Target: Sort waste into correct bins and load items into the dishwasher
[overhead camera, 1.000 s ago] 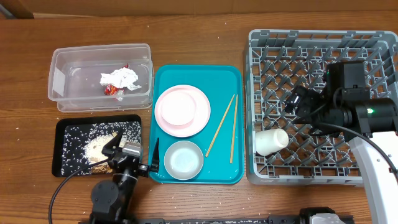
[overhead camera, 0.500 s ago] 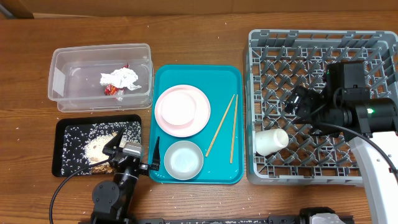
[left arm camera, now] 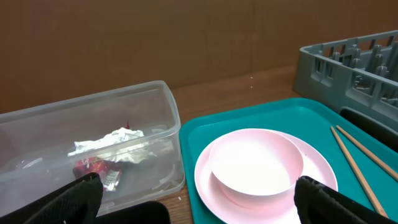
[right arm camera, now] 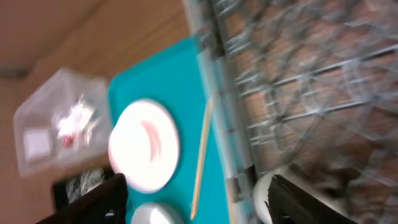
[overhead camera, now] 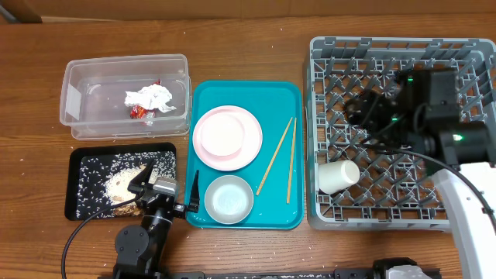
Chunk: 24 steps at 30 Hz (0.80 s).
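Observation:
The crumpled napkin [overhead camera: 151, 97] and red wrapper [overhead camera: 139, 112] lie in the clear tub [overhead camera: 77, 116]. Rice and brown scraps [overhead camera: 120, 186] lie in the black tray [overhead camera: 81, 159]. The pink plate [overhead camera: 227, 136], the pale bowl [overhead camera: 228, 198] and two chopsticks [overhead camera: 277, 153] rest on a teal tray. The white cup [overhead camera: 339, 176] lies on its side in the grey dish rack [overhead camera: 325, 46]. My left gripper [overhead camera: 168, 180] is open and empty between the black tray and the bowl [left arm camera: 255, 165]. My right gripper [overhead camera: 358, 111] is open and empty above the rack, beyond the cup [right arm camera: 267, 193].
The teal serving tray [overhead camera: 248, 89] sits between the bins and the rack. The left wrist view shows the tub [left arm camera: 93, 112], plate [left arm camera: 317, 162] and rack corner [left arm camera: 348, 62]. The right wrist view is blurred and shows the plate [right arm camera: 144, 144] and a chopstick [right arm camera: 202, 149].
My right gripper has moved up and to the left over the rack, away from the cup. The left arm has not moved.

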Tool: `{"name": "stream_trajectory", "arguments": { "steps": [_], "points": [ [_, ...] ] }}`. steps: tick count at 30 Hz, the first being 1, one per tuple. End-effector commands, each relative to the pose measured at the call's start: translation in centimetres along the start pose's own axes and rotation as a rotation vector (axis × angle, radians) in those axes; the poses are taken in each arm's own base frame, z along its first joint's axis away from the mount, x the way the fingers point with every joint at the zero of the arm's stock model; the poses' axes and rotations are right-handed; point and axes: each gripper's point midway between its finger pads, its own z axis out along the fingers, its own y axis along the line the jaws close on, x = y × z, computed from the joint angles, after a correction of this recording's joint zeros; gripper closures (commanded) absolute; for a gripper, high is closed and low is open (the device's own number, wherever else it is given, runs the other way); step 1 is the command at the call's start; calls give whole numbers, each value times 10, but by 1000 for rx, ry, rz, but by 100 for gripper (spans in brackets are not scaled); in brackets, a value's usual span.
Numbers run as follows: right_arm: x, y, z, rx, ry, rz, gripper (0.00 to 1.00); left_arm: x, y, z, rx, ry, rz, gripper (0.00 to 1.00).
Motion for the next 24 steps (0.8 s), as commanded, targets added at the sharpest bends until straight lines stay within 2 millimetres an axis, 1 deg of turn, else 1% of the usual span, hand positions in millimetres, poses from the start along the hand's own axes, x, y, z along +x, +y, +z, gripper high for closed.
{"name": "stream_trajectory", "arguments": {
  "steps": [1, 2, 4, 5, 6, 7, 8, 9, 10, 11, 12, 14, 15, 16, 19, 20, 22, 24],
  "points": [
    [38, 37, 21, -51, 128, -114, 26, 2, 0, 0, 3, -5, 18, 0],
    [49, 41, 31, -21, 147, -146, 26, 2, 0, 0, 2, -5, 18, 0],
    [69, 53, 50, 15, 173, -233, 9, 2, 0, 0, 2, -5, 18, 0],
    [79, 61, 59, 20, 189, -273, 9, 2, 0, 0, 2, -5, 18, 0],
    [88, 65, 66, 23, 204, -309, 18, 2, 0, 0, 3, -5, 18, 0],
    [94, 72, 73, 14, 212, -357, 23, 2, 0, 0, 2, -5, 18, 0],
    [98, 78, 80, 6, 217, -355, 38, 2, 0, 0, 3, -5, 18, 0],
    [101, 81, 88, 15, 218, -313, 47, 2, 0, 0, 2, -5, 18, 0],
    [101, 78, 98, 47, 213, -258, 47, 2, 0, 0, 2, -5, 18, 0],
    [100, 72, 107, 95, 197, -206, 44, 2, 0, 0, 2, -5, 18, 0],
    [95, 61, 118, 165, 168, -152, 41, 2, 0, 0, 3, -5, 18, 0],
    [88, 41, 136, 264, 132, -60, 41, 2, 0, 0, 3, -5, 18, 0],
    [88, 35, 149, 283, 141, -29, 45, 2, 0, 0, 3, -5, 18, 0],
    [89, 33, 159, 281, 161, -22, 46, 2, 0, 0, 3, -5, 18, 0],
    [103, 25, 189, 291, 238, -3, 48, 2, 0, 0, 3, -5, 18, 0],
    [108, 22, 196, 298, 258, 0, 48, 2, 0, 0, 2, -5, 18, 0],
    [120, 17, 210, 318, 294, -7, 52, 2, 0, 0, 3, -5, 18, 0],
    [129, 8, 221, 357, 307, 10, 52, 2, 0, 0, 2, -5, 18, 0]
  ]
}}
